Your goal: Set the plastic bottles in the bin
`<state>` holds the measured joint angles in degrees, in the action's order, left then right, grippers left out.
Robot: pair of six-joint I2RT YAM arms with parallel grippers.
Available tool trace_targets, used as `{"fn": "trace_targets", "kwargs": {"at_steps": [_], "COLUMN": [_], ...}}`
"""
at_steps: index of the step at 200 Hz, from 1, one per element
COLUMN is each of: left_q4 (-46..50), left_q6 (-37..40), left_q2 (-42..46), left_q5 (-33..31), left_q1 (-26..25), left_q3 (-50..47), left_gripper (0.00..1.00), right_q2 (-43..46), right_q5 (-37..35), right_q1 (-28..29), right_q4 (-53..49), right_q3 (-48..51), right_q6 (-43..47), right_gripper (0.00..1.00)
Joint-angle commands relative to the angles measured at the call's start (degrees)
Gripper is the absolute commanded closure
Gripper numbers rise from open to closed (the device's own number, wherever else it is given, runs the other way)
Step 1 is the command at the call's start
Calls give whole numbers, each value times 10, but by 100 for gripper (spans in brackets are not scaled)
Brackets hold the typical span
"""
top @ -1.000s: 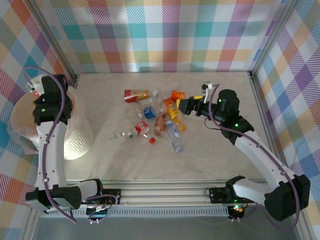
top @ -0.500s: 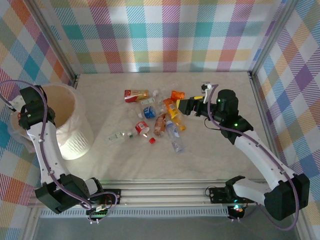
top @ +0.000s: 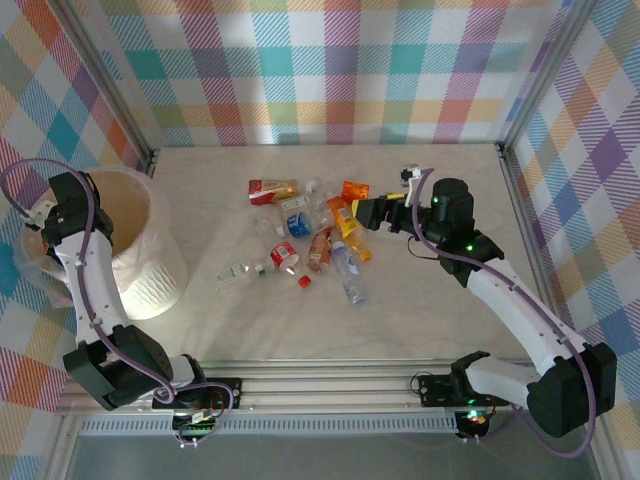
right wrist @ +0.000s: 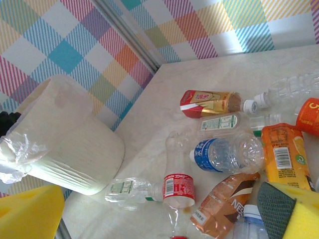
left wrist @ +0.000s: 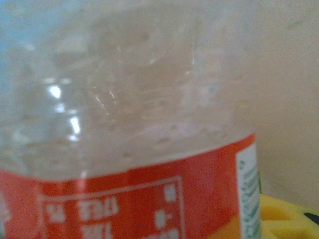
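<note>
The pale bin stands at the left, also in the right wrist view as the bin. My left gripper is at its left rim. A clear plastic bottle with a red-orange label lies right against the left wrist camera, one yellow pad touching its edge. Several plastic bottles lie mid-table: red-gold label, blue label, orange, red label. My right gripper hovers open at the pile's right edge, its yellow pads spread wide over the orange bottle.
A brown pouch lies among the bottles, a red cap on the red-labelled one. A clear bottle with a green label lies alone between pile and bin. Checked walls and metal posts close in the table on three sides.
The left arm swung from above the middle of the bin's opening out to the left, then came back slightly. The right gripper stayed where it was.
</note>
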<state>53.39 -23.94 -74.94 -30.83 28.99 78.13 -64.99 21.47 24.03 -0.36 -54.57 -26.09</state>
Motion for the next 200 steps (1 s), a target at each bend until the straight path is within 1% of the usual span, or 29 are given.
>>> {"fn": "trace_targets", "kwargs": {"at_steps": [1,19,71,99,123,137,147,151,155,164,169,173,183,200], "left_q4": [20,22,44,48,51,46,36,28,22,14,13,13,13,1], "left_q6": [-17,-14,-2,11,18,18,16,15,15,14,14,14,14,13], "left_q2": [2,5,9,17,24,29,34,36,38,38,37,35,31,24], "left_q5": [-16,-6,-4,27,46,68,96,113,125,135,135,133,129,148], "left_q1": [5,5,5,-6,-40,-62,-77,-83,-90,-112,-121,-143,-170,-210], "left_q3": [16,24,64,79,99,110,116,116,118,124,130,135,146,155], "left_gripper": [37,35,16,15,13,11,10,8,4,0,0,0,0,0], "right_q2": [14,14,15,18,17,15,15,15,15,15,16,15,13,1], "right_q5": [-7,-9,-11,-23,-27,-29,-31,-32,-34,-41,-46,-49,-57,-69], "right_q1": [2,2,2,2,2,2,2,2,2,2,2,2,2,2], "right_q4": [-5,-6,-6,-1,1,2,4,4,4,6,6,4,-2,-19], "right_q3": [-11,-10,-6,1,3,5,8,10,11,15,18,19,21,22], "right_q6": [10,11,7,5,1,-4,-7,-10,-12,-16,-19,-21,-23,-29], "right_gripper": [0,0,0,0,0,0,0,0,0,0,0,0,0,0]}}
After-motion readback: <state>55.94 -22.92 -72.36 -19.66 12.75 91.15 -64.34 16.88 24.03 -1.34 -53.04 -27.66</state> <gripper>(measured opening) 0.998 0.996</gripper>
